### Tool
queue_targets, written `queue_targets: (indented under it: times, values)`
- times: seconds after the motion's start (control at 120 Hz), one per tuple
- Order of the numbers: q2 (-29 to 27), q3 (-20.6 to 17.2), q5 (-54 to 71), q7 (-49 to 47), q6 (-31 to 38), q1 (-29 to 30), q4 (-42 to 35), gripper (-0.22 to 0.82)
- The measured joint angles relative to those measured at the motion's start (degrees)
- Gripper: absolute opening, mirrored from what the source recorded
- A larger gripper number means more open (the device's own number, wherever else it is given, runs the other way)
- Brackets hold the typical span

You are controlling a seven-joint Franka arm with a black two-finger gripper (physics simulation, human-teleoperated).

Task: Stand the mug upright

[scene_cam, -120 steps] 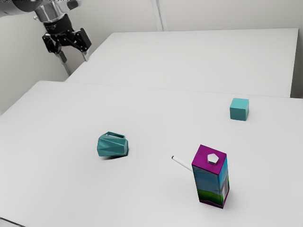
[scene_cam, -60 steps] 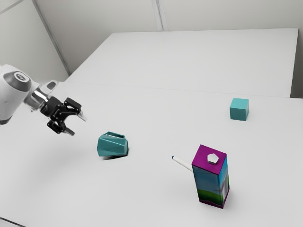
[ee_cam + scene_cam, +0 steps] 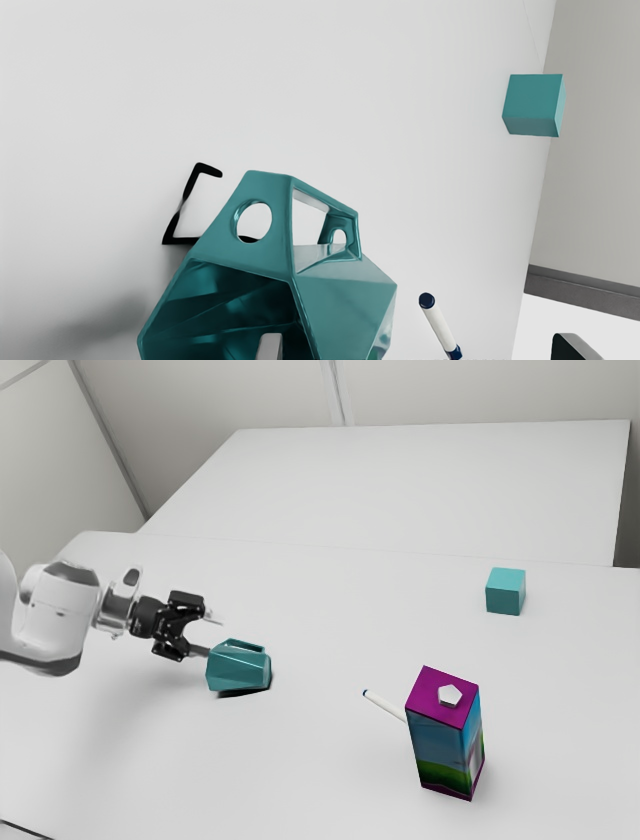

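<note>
The claw (image 3: 210,635) is beside the open end of the teal mug (image 3: 238,668), its two fingers wide apart. In the wrist view one fingertip (image 3: 270,347) overlaps the mug's mouth, contact undetermined; the other stands clear of the mug's wall. The mug lies on its side on the white table (image 3: 300,760), mouth toward the claw, handle (image 3: 265,187) uppermost. A white marker with dark blue ends (image 3: 383,704) lies between mug and carton, partly hidden by the latter. The carton (image 3: 446,745), purple-topped with a white cap, stands upright. A teal cube (image 3: 505,592) sits well apart from the mug.
</note>
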Motion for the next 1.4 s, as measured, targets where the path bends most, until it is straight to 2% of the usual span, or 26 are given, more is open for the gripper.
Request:
queue_targets:
  times: [0.267,0.692,1.008,1.1,1.275,1.4]
  values:
    - [-3.5,0.0,-0.6,5.9,1.6,0.0,-4.7,0.59]
    - [-0.9,0.0,-5.0,11.5,2.5,-1.8,-5.6,0.59]
    - [-1.3,-0.1,-7.7,13.9,2.5,-2.1,-7.4,0.58]
    - [-1.4,-0.1,-8.2,14.3,2.6,-2.2,-7.5,0.47]
    - [-1.1,-0.1,-9.3,15.1,2.7,-2.7,-7.6,0.09]
    - [-1.3,-0.1,-9.7,15.5,2.7,-2.7,-7.5,-0.04]
